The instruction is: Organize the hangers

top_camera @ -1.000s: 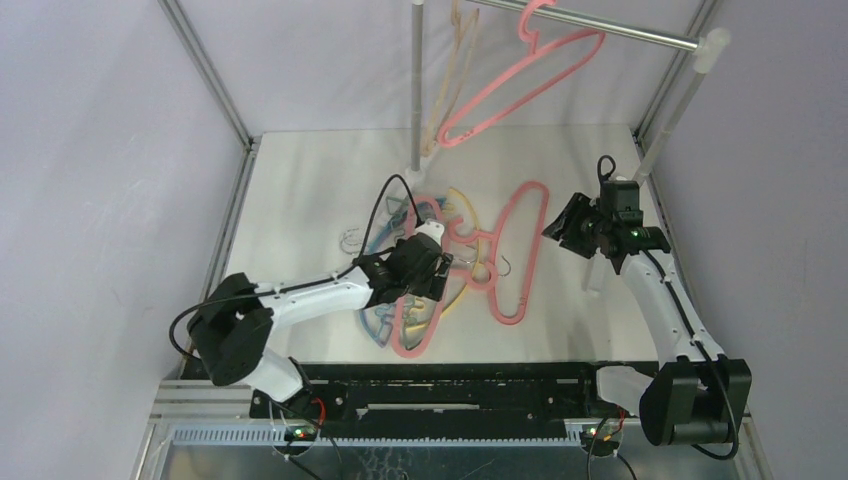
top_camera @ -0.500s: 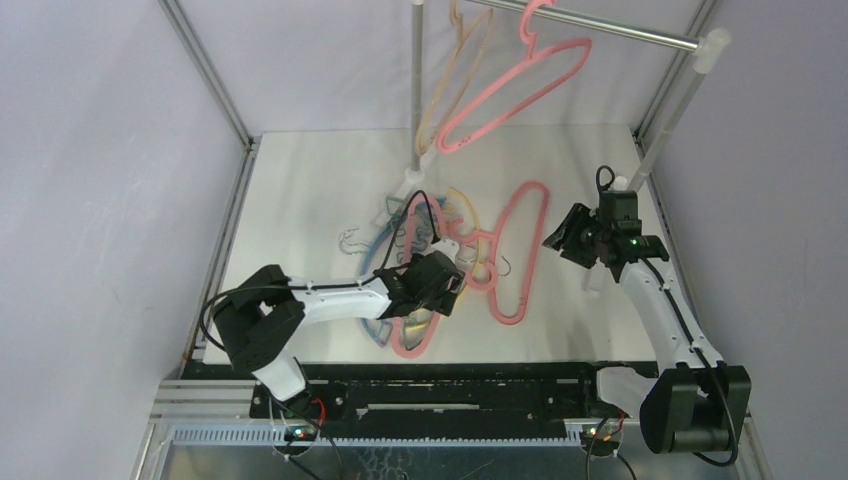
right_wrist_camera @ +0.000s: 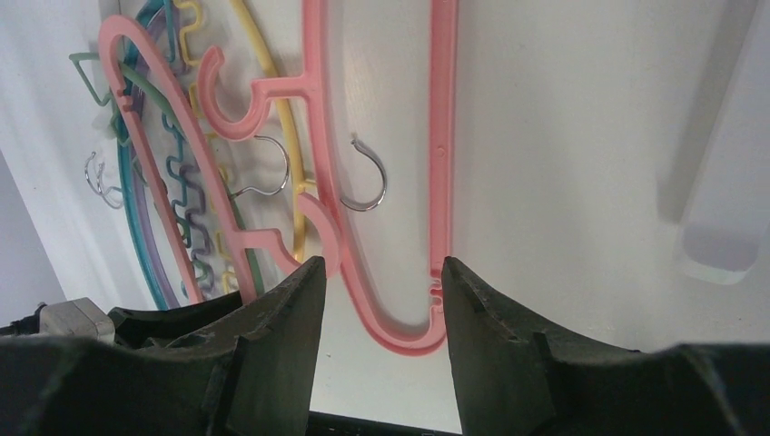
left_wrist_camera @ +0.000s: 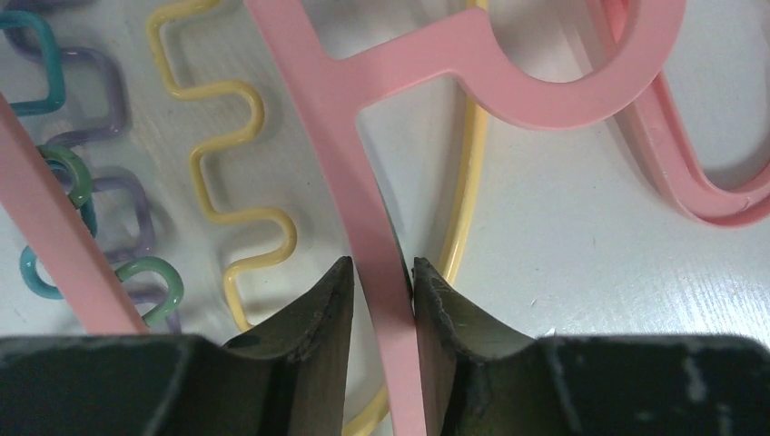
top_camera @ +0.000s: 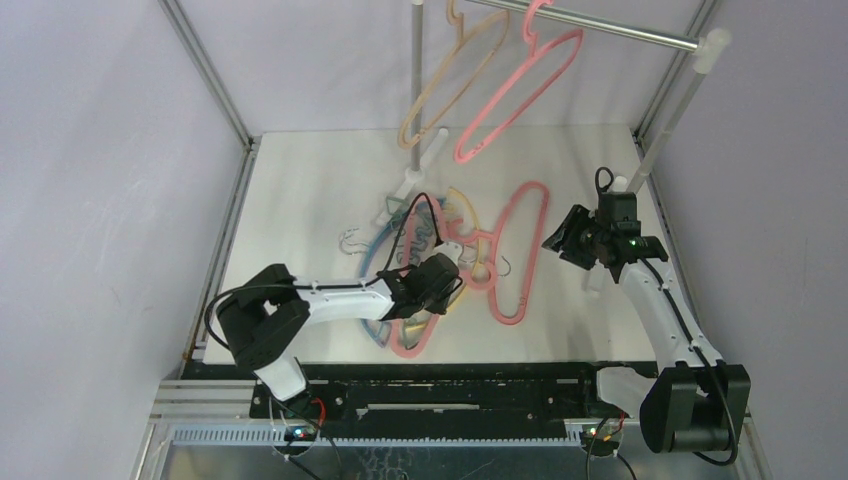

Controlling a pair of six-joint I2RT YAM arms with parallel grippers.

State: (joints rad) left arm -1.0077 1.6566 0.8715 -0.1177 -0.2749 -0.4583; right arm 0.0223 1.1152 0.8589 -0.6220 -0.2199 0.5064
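Observation:
Several hangers lie in a pile mid-table: two pink hangers (top_camera: 520, 250), and yellow (left_wrist_camera: 227, 145), blue, green and purple wavy ones. My left gripper (top_camera: 440, 280) is down on the pile, closing on a bar of a pink hanger (left_wrist_camera: 363, 163), which runs between the jaws (left_wrist_camera: 381, 272). My right gripper (top_camera: 560, 238) hovers open and empty right of the pile; the loop end of the other pink hanger (right_wrist_camera: 436, 182) shows below its jaws (right_wrist_camera: 380, 282). A beige hanger (top_camera: 450, 80) and a pink hanger (top_camera: 520, 85) hang on the rail.
The grey metal rail (top_camera: 600, 25) crosses the back on white poles. One pole's foot (top_camera: 595, 278) stands close beside my right gripper, and it also shows in the right wrist view (right_wrist_camera: 717, 254). A grey upright (top_camera: 415, 80) stands behind the pile.
My left gripper has moved a little right and toward the near edge over the pile. On the rail, the beige hanger's low end has swung left and the pink one's right. My right gripper has barely moved.

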